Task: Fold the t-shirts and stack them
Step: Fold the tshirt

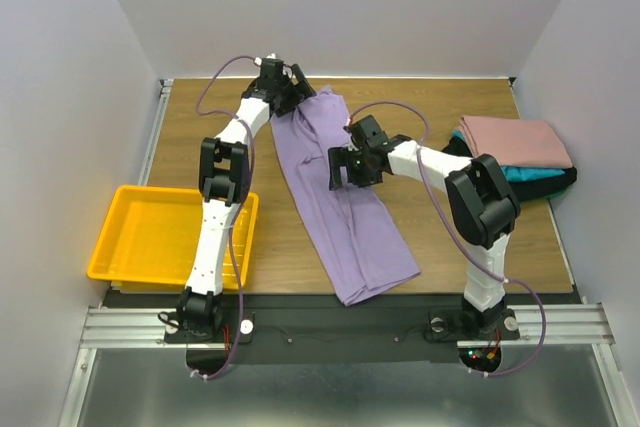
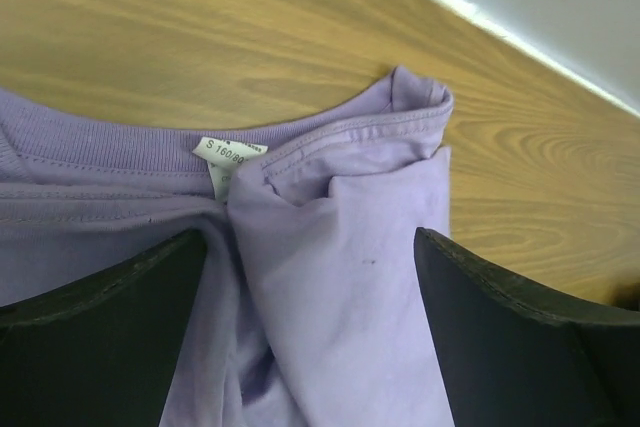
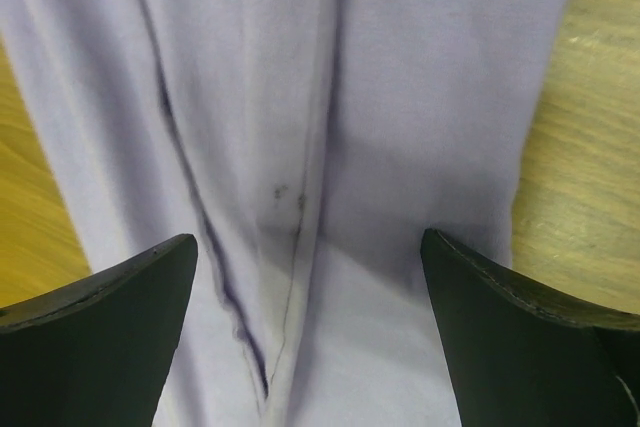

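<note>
The lavender t-shirt lies folded lengthwise into a long strip down the middle of the table. My left gripper is open over its collar end; the left wrist view shows the collar and size label with cloth between the spread fingers. My right gripper is open over the strip's middle; its fingers straddle the folded cloth. A stack of folded shirts sits at the right: dusty-pink on top, teal and black below.
A yellow plastic tray sits at the left front of the wooden table. White walls enclose the table on three sides.
</note>
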You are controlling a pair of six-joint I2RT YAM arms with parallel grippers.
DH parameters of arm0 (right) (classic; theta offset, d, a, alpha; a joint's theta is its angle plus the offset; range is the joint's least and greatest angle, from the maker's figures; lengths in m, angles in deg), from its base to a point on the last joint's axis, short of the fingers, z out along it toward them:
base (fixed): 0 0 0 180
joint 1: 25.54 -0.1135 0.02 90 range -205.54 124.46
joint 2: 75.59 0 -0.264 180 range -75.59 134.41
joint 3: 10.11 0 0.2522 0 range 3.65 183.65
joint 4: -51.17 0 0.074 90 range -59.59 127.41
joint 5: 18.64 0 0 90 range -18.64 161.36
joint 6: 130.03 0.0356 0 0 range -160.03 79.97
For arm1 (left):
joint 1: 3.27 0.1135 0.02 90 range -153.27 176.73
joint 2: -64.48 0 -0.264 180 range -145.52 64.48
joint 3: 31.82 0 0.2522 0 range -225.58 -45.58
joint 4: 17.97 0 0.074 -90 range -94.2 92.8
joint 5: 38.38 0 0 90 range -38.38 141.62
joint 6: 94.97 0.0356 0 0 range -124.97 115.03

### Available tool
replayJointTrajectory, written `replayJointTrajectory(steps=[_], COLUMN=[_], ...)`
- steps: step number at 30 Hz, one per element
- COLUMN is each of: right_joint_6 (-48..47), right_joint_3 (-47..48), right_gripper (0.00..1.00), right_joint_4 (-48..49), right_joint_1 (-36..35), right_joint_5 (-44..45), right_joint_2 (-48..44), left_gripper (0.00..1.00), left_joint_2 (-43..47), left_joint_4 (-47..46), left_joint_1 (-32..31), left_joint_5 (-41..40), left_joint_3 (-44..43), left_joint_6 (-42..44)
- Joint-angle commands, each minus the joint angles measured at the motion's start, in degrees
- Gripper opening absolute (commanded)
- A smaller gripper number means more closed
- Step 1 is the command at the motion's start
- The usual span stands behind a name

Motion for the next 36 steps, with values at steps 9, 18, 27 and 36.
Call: replayJointTrajectory(steps=[9,18,27,36], right_joint_6=[9.1,16.0,16.0,7.9], right_joint_3=[-6.0,-1.2,8.1,13.5], right_gripper=[1.00,1.00,1.00,1.00], right_joint_4=[-1.2,0.4,0.2,0.3], right_joint_1=[-0.3,-0.1,2.1,2.1], right_joint_5=[-13.1,7.5,13.4,6.4], right_joint_2=[-0.4,1.0,8.8,3.5], left_gripper=[0.99,0.99,0.99,0.99], left_joint_2=[-10.7,-13.8,-13.2,-5.8], left_joint_4=[-14.5,-22.2,-24.7,-30.1], left_joint_1=[-0.4,-0.4,0.7,1.6], left_joint_5=[3.2,-6.7,-11.5,-7.8], left_joint_3=[-10.3,-11.6,-11.8,-11.4], left_joint_6=[-19.0,-26.5,-27.4,-23.9])
